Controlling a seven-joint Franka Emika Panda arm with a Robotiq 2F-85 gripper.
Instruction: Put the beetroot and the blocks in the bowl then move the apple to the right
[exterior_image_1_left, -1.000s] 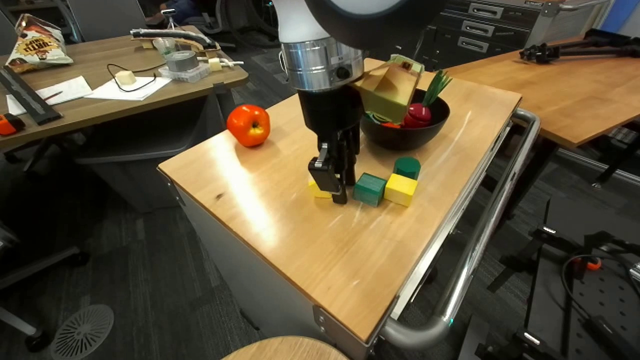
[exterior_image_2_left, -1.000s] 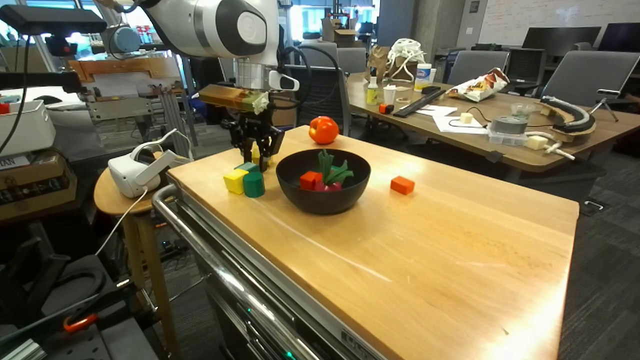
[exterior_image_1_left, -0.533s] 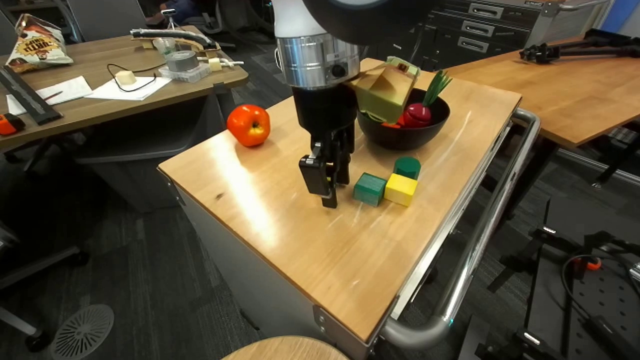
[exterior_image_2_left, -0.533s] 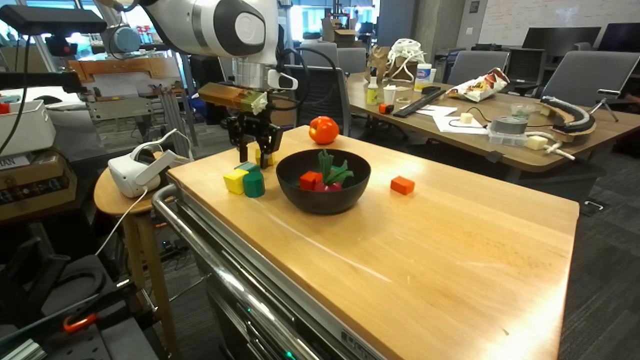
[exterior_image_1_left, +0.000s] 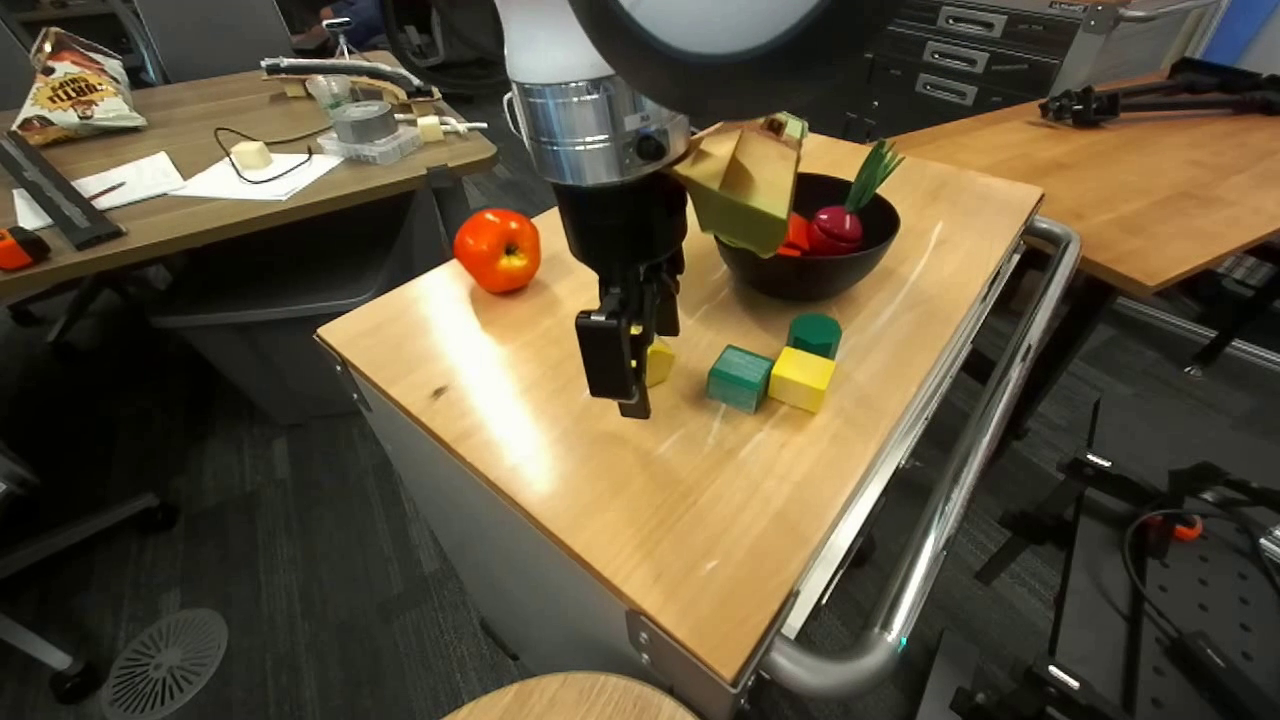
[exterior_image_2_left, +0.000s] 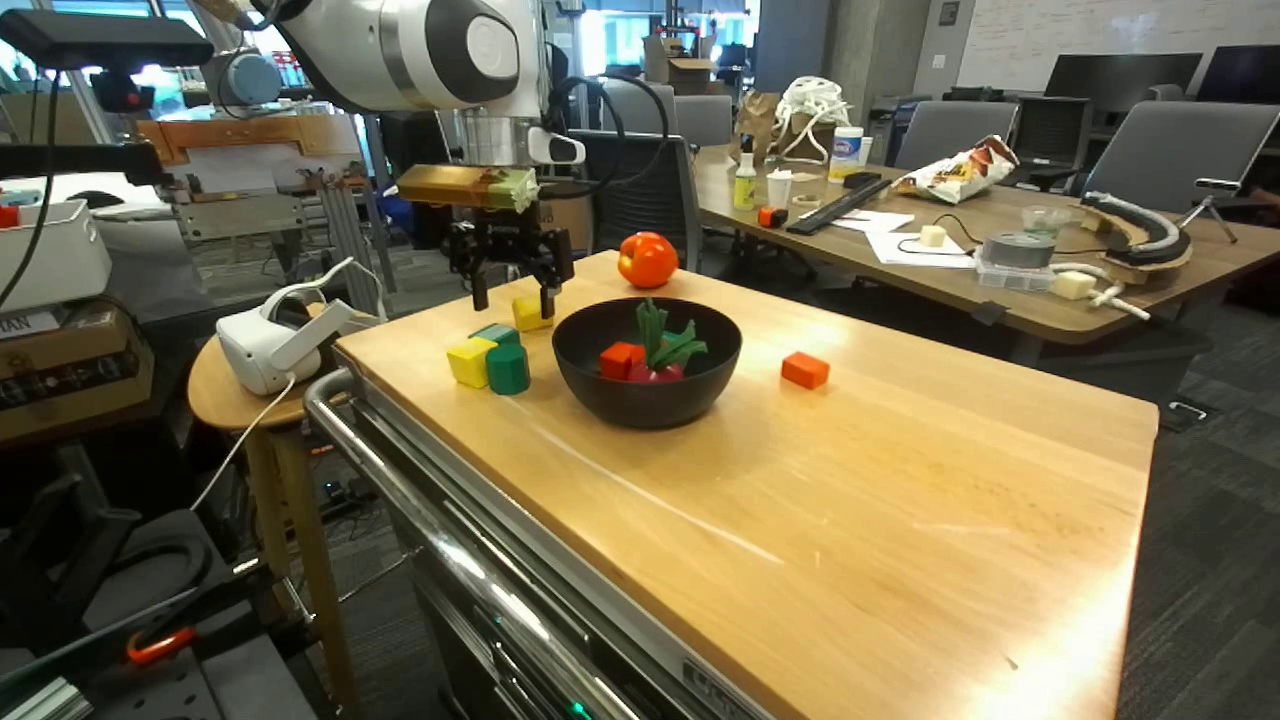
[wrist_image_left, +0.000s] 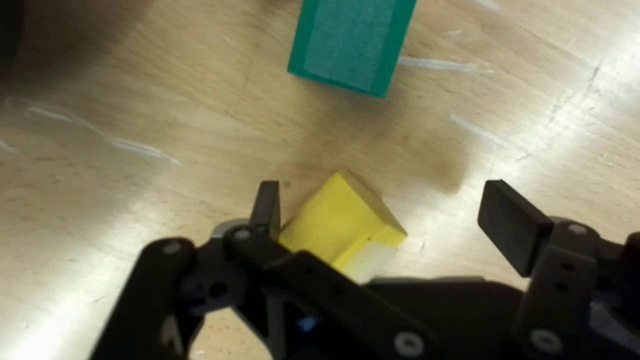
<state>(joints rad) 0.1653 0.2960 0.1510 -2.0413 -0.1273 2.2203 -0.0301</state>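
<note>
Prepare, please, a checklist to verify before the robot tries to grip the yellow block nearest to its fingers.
1. Fingers open: ok, wide apart, gripping nothing.
2. Yellow block centred between them: not ok, in the wrist view it lies toward the left of the gap.
3. Block square to the fingers: not ok, it sits at an angle.
4. Fingers clear of block: cannot tell, one overlaps it in the wrist view.
5. Green block apart from it: ok, a gap shows.
6. Bowl ready: ok, upright, with beetroot and red block inside.
</note>
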